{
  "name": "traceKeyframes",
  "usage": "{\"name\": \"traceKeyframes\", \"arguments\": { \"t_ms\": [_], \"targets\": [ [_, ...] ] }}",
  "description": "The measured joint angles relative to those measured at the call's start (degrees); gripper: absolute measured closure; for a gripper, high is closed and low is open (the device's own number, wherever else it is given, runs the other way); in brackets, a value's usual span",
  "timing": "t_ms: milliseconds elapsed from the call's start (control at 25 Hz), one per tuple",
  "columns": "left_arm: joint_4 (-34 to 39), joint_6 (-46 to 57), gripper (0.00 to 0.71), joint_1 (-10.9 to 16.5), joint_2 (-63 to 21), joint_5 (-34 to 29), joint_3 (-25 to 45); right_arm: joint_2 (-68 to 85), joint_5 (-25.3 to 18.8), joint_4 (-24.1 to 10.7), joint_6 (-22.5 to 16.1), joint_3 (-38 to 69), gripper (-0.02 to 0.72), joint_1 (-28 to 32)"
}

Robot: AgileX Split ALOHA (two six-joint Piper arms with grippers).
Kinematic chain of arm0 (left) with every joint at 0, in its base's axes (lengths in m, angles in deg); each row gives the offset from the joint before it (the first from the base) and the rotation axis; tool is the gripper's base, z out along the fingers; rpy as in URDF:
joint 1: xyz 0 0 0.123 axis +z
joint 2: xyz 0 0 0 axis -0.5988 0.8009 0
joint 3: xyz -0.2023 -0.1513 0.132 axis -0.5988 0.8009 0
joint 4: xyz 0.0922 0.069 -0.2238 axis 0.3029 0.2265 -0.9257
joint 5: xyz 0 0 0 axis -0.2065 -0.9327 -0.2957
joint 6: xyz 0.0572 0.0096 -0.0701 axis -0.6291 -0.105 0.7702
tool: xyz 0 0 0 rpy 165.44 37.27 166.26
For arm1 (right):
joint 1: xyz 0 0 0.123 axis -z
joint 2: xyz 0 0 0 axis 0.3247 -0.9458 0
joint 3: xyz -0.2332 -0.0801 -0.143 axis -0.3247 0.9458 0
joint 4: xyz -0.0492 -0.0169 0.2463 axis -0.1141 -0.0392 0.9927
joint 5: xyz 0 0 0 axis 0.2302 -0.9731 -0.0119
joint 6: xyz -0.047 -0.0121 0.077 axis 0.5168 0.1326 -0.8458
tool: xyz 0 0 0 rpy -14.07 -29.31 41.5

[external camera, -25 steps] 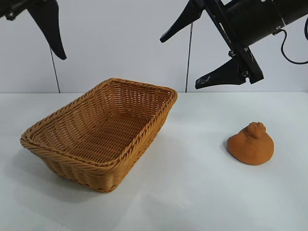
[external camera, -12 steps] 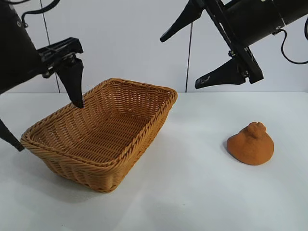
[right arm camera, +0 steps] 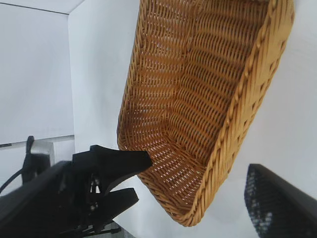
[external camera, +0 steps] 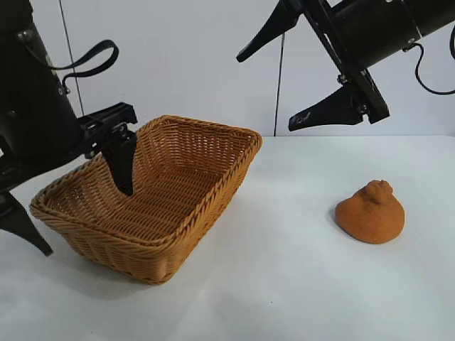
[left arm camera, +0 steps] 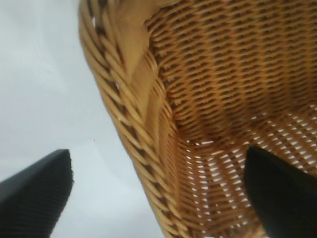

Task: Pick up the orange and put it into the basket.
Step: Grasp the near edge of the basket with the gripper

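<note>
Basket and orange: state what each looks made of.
The basket: woven wicker or rattan-like strands, tan-orange and slightly glossy, with a braided rim; possibly plastic imitation. The orange: rough, matte, grainy surface, more like foam or clay than fruit peel.

The basket [external camera: 153, 195] sits at about nine o'clock on the table [external camera: 284, 284], the orange [external camera: 370, 212] at three o'clock, well apart. The left gripper [external camera: 75, 206] is spread wide across the basket's left rim, one finger inside, one outside. The right gripper [external camera: 269, 89] hangs spread at one o'clock, above the table.
</note>
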Motion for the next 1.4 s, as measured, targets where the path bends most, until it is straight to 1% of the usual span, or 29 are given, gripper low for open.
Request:
{"name": "traceKeyframes", "arguments": {
  "t_ms": [240,400,600,640,720,800,1000,1040,1160,1280,1400],
  "targets": [
    [0.0,0.9,0.045,0.0,3.0,7.0,3.0,0.0,0.0,0.0,0.0,0.0,0.063,0.0],
    [0.0,0.9,0.045,0.0,5.7,9.4,3.2,0.0,0.0,0.0,0.0,0.0,0.063,0.0],
    [0.0,0.9,0.056,0.0,6.0,11.8,3.2,0.0,-0.1,0.0,0.0,0.0,0.063,0.0],
    [0.0,0.9,0.073,0.0,6.0,12.1,3.2,0.0,-0.1,0.0,0.0,0.0,0.063,0.0],
    [0.0,0.9,0.147,0.0,6.0,12.3,3.2,0.0,-0.2,0.0,0.0,0.0,0.063,0.0],
    [0.0,0.9,0.240,0.0,6.0,12.1,3.2,0.0,-0.4,0.0,0.0,0.0,0.063,0.0],
    [0.0,1.0,0.515,0.0,6.0,10.9,3.2,0.0,-1.3,0.0,0.0,0.0,0.063,0.0],
    [-0.4,1.5,0.557,0.0,6.0,11.1,3.2,0.0,-1.3,0.0,0.0,0.0,0.063,0.0],
    [-0.7,1.8,0.627,0.1,6.0,11.5,3.1,0.0,-1.4,0.0,0.0,0.0,0.063,0.0],
    [-1.6,1.0,0.626,0.6,6.0,10.7,3.1,0.0,-1.5,0.0,0.0,0.0,0.063,0.0],
    [-3.7,-2.6,0.626,3.3,5.2,9.9,3.1,0.0,-1.5,0.0,0.0,0.0,0.063,0.0]
  ]
}}
